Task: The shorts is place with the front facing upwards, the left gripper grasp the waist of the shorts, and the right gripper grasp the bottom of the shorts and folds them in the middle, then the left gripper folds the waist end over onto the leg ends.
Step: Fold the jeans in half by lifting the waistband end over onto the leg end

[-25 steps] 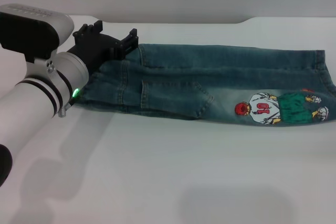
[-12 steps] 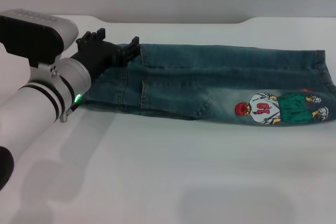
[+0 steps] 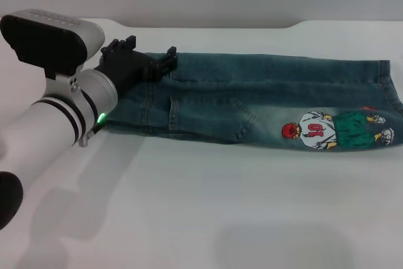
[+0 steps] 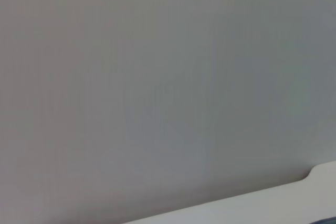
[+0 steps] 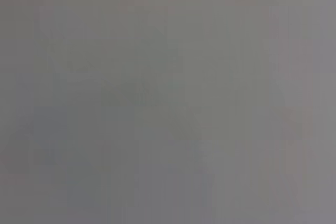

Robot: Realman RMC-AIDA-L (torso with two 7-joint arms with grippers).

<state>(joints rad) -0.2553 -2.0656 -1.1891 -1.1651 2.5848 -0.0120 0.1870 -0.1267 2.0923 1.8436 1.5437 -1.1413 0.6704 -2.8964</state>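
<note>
Left gripper (image 3: pixel 148 62) shifted rightward, arm low over shorts (image 3: pixel 264 102) waist end; jaws state unclear.

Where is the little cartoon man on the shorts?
In the head view, the cartoon figure sits on the robot's right end of the folded shorts, near the front edge, far from the left gripper at the other end.

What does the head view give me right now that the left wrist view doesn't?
Only the head view shows the left tool at the far corner of the waist end of the folded shorts, plus the cartoon print near the leg ends. The right tool is not in view. Only the left wrist view shows a broad grey wall filling its picture. Both share the white table and a bit of denim.
</note>
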